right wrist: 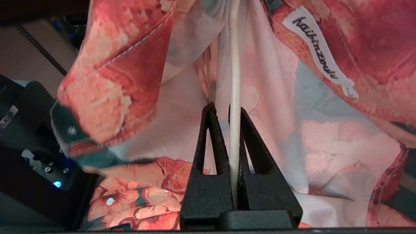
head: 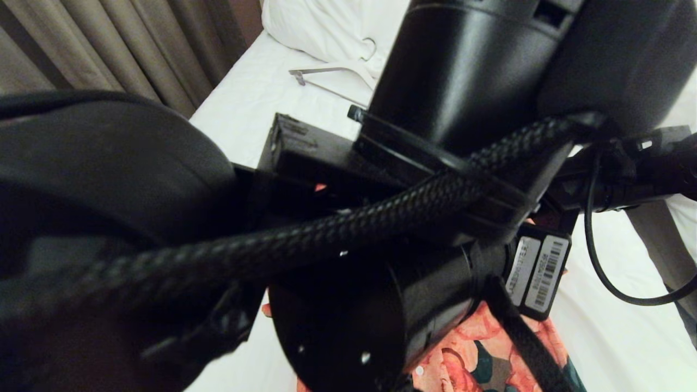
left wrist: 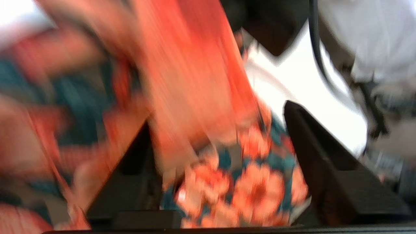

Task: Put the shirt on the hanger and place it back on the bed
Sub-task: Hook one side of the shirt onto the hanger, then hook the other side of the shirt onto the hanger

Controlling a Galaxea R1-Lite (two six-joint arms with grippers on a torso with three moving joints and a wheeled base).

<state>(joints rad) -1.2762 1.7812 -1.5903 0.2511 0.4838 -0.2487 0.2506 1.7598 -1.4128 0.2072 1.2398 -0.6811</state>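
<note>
Mid-task. Right gripper (right wrist: 234, 130) is clamped narrow on the hanger (right wrist: 234, 74), the thin cream wire running straight between its fingers. The wire goes up into the shirt (right wrist: 325, 136), whose pale inside, collar seam and neck label drape around it, so the hanger is at least partly inside the garment. Cannot tell whether both shoulders are seated.

Left gripper (left wrist: 221, 162) has its fingers spread wide, with floral cloth lying between and behind them and nothing pinched. The view is motion-blurred, so what the loose orange fabric nearer the camera is doing is unclear.

In the head view both arms block most of the scene. A strip of the shirt (head: 479, 354) shows at the lower edge, over the bed (head: 256, 103). A second, thicker white hanger with a grey bar (head: 326, 73) lies near the pillow (head: 326, 24) at the head end of the bed, well apart from the work.

Judgement: hanger insertion under way or nearly done. Left to do: check or settle the shoulders on the wire, then lay shirt plus hanger down on the white sheet and release. Not yet set down, since the right gripper has the wire in its grip.
</note>
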